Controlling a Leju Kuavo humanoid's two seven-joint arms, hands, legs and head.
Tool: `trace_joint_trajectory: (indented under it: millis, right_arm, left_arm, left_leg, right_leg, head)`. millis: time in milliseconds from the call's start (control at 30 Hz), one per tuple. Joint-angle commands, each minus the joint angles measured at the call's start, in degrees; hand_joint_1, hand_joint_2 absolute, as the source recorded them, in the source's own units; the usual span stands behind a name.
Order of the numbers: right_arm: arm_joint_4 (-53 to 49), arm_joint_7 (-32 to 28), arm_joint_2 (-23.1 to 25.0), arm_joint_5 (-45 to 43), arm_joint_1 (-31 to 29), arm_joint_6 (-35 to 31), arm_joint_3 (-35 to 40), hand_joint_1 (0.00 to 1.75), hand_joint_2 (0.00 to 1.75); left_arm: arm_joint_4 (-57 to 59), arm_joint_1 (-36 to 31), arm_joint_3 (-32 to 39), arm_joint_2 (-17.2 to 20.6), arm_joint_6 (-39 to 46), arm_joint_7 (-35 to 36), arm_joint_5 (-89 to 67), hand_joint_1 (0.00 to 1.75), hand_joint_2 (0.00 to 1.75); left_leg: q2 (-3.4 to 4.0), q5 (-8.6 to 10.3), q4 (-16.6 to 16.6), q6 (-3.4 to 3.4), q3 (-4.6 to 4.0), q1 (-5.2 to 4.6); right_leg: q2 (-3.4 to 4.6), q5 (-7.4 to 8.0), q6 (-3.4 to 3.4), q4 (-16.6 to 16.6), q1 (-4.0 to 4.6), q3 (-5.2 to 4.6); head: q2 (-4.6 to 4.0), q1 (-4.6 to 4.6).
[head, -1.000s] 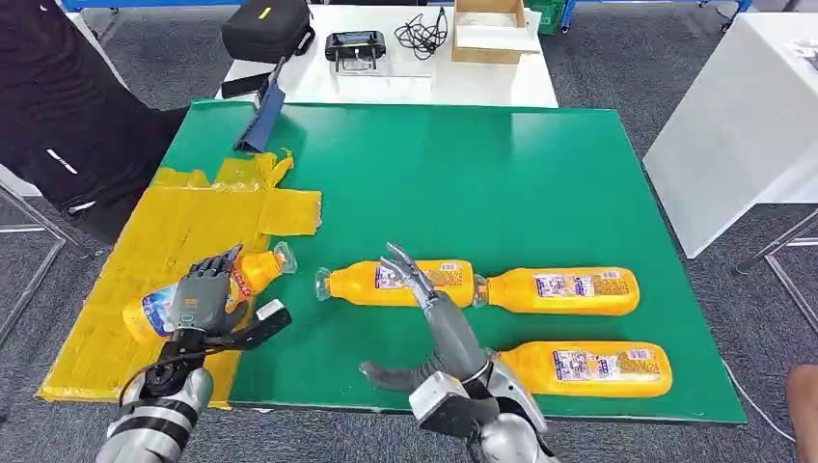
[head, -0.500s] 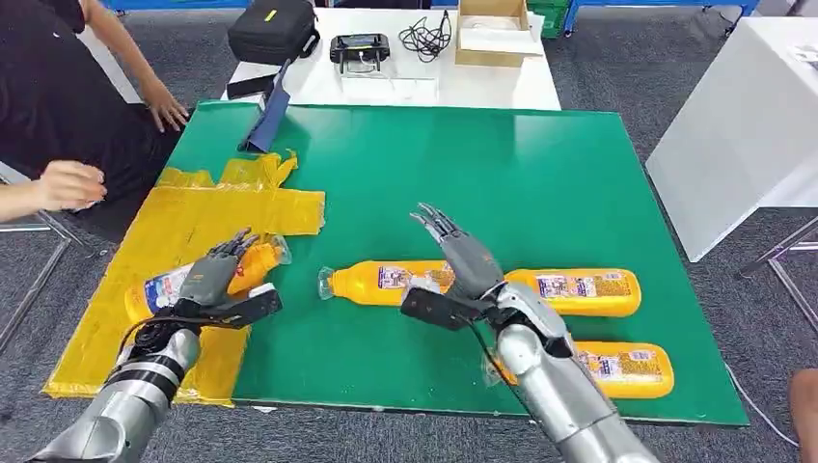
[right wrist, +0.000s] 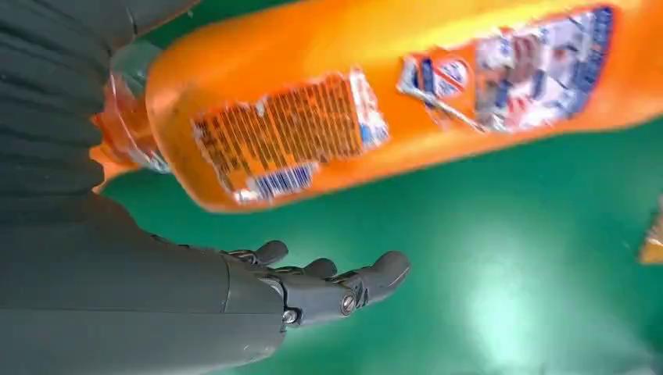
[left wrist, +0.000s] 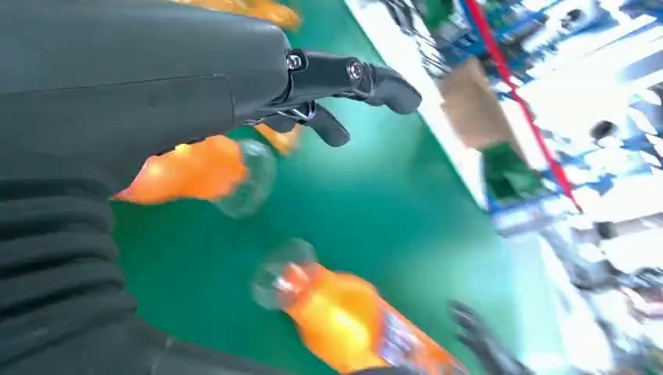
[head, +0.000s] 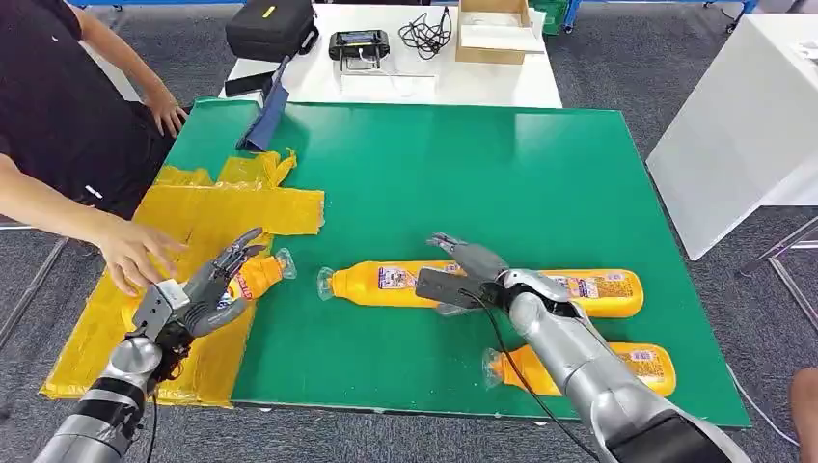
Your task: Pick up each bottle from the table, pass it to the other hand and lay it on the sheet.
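Several orange bottles lie on the green table (head: pixel 463 174). One bottle (head: pixel 259 274) rests on the yellow sheet (head: pixel 193 217) at the left, cap toward the middle. My left hand (head: pixel 198 294) hovers high over it, fingers spread and empty; the left wrist view has the hand (left wrist: pixel 156 86) above that bottle's neck (left wrist: pixel 195 172). My right hand (head: pixel 463 275) is open over the middle bottle (head: pixel 381 282), thumb at its near side. In the right wrist view the fingers (right wrist: pixel 344 293) lie apart from this bottle (right wrist: pixel 375 101). Two more bottles lie right (head: pixel 588 289) and front right (head: pixel 617 365).
A person's hand (head: pixel 135 258) reaches onto the sheet beside my left hand. A blue cloth (head: pixel 265 121) lies at the table's far left corner. Behind stands a white table with a black bag (head: pixel 268 27) and a cardboard box (head: pixel 492 29). Another white table (head: pixel 743 125) stands right.
A person's hand has come in onto the sheet by the bottle. My left hand rose. My right hand moved forward and came down over the middle bottle.
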Motion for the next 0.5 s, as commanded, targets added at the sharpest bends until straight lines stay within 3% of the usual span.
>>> trace_joint_trajectory:
  millis: [33,500]
  right_arm:
    - [11.24,2.66,1.71,1.56,-4.47,-0.77,4.67,0.0,1.75]
    - [11.24,2.66,1.71,1.56,-4.47,-0.77,4.67,0.0,1.75]
  left_arm:
    - [-3.81,-1.7,9.6,-8.13,-10.27,0.26,3.76,0.0,0.0]
    - [-3.81,-1.7,9.6,-8.13,-10.27,0.26,3.76,0.0,0.0]
  left_leg:
    - [-0.06,0.05,-0.02,0.06,-0.02,0.02]
    - [-0.03,0.03,0.0,0.05,-0.01,0.01]
  right_leg:
    - [-0.13,0.06,0.01,-0.1,0.03,0.04]
    - [-0.09,0.04,0.0,-0.06,0.01,-0.01]
  head:
    - [0.0,0.02]
    - [0.0,0.0]
